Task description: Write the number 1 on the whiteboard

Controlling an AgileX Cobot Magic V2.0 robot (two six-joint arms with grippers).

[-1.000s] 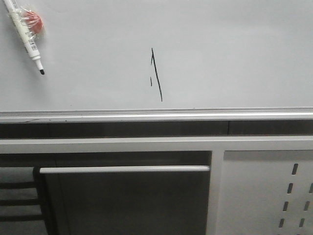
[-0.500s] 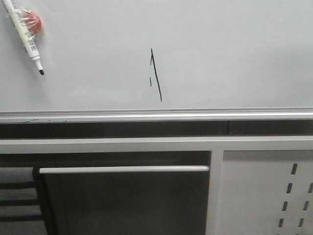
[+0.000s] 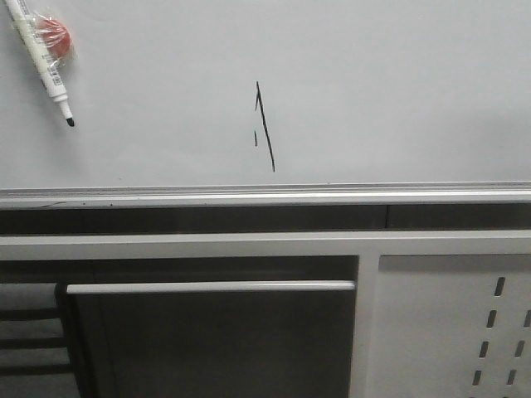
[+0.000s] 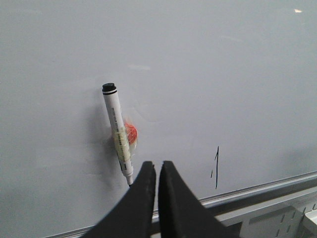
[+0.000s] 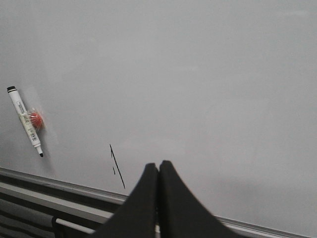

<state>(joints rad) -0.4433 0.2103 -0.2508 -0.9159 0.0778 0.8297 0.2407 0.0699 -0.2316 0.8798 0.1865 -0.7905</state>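
Sticking to the whiteboard [image 3: 398, 91] far at the left is a white marker [image 3: 40, 60] with its black tip pointing down, taped to a round red magnet [image 3: 55, 35]. Its top end is cut off in the front view. Near the middle of the board is the number 1 [image 3: 264, 126], a thin black slanted line with a short flag on top and a tiny dash at its left. The board is smooth and pale grey, with a shiny silver rail [image 3: 265, 196] along its bottom. Below, at the right, is a white panel [image 3: 448, 323] with small slots.

The left claw [image 4: 157, 171] is pinched closed and holds nothing. The right claw [image 5: 158, 171] is also pressed closed and empty. Both are black and pointed, away from the board.
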